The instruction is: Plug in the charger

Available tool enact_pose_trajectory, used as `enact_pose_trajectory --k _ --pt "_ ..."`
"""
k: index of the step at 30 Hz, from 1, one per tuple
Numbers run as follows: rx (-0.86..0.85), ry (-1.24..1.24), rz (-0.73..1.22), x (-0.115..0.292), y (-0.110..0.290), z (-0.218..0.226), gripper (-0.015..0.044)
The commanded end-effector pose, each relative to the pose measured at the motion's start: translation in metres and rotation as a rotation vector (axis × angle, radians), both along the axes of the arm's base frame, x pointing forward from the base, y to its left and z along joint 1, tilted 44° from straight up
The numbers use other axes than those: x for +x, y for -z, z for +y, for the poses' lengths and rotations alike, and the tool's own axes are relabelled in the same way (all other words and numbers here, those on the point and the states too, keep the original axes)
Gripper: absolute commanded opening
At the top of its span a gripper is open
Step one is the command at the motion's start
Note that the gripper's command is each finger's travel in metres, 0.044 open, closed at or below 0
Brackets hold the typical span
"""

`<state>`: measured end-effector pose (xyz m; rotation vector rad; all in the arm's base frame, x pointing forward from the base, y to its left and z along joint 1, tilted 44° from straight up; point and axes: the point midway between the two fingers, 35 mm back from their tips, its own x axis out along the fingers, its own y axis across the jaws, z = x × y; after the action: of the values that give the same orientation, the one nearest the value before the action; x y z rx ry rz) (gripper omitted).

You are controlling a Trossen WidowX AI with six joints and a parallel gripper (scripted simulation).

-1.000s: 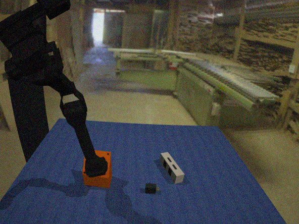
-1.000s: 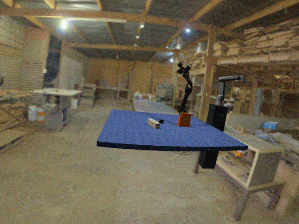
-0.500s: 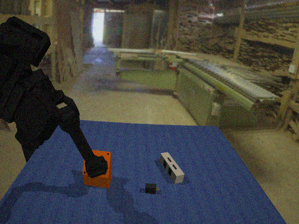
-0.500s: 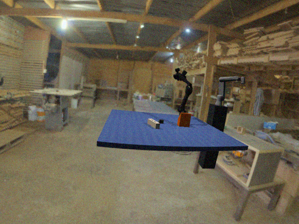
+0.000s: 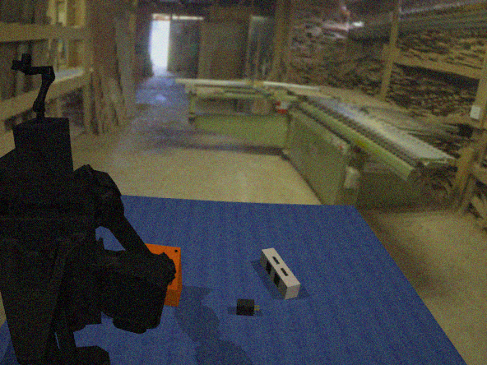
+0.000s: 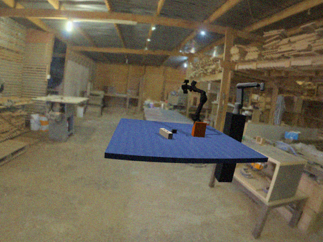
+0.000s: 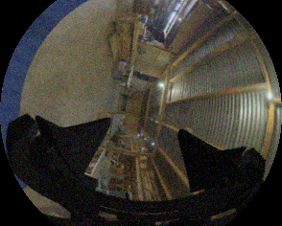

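Your hand (image 6: pixel 186 86) is spread wide with nothing in it, up high above the near side of the table (image 6: pixel 142 144), well clear of everything. In the wrist view the two dark fingers just frame the workshop roof and floor. The arm rises from an orange base block (image 6: pixel 198 129). The little black charger (image 5: pixel 245 307) lies on the blue table with its prongs pointing right, just near of the white power strip (image 5: pixel 280 273), not touching it. Both outlets on the strip look vacant. All around it's a timber workshop with stacked wood shelves and a green saw bench (image 5: pixel 329 148).
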<state>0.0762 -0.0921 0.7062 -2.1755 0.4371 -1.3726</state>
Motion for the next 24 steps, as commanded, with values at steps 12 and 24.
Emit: enact_pose_trajectory --k 12,24 --pt "0.411 -0.301 0.005 0.094 0.069 -0.064 0.044" --pt "0.604 -0.459 0.085 0.152 0.117 -0.067 0.044"
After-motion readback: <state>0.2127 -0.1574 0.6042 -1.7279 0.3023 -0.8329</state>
